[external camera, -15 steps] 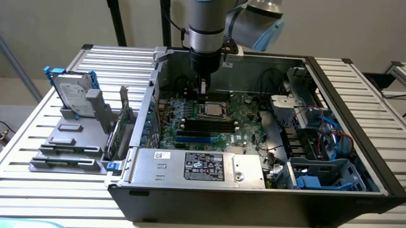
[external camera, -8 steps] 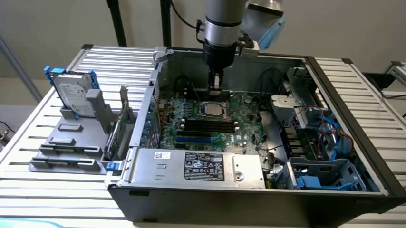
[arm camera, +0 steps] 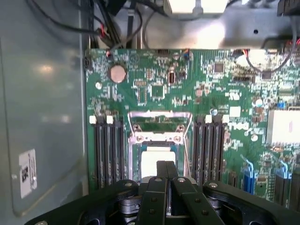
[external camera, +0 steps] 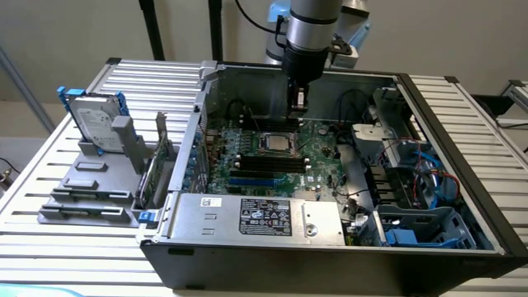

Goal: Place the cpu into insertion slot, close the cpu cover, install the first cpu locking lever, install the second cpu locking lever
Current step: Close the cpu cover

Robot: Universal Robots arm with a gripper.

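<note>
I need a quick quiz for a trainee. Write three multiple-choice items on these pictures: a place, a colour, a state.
1. Where does the black gripper hang?
A) above the large green circuit board inside the open black computer case
B) over the labelled grey metal box
C) outside the case
2. What colour is the plastic bracket round the grey hard drive?
A) red
B) blue
C) yellow
3. How do the gripper's fingers stand?
A) wide apart
B) shut together
C) clamped on a cable
Answers: 1 A, the wrist view shows the board beneath it; 2 B, blue tabs frame the drive; 3 B, the fingertips touch.
</note>
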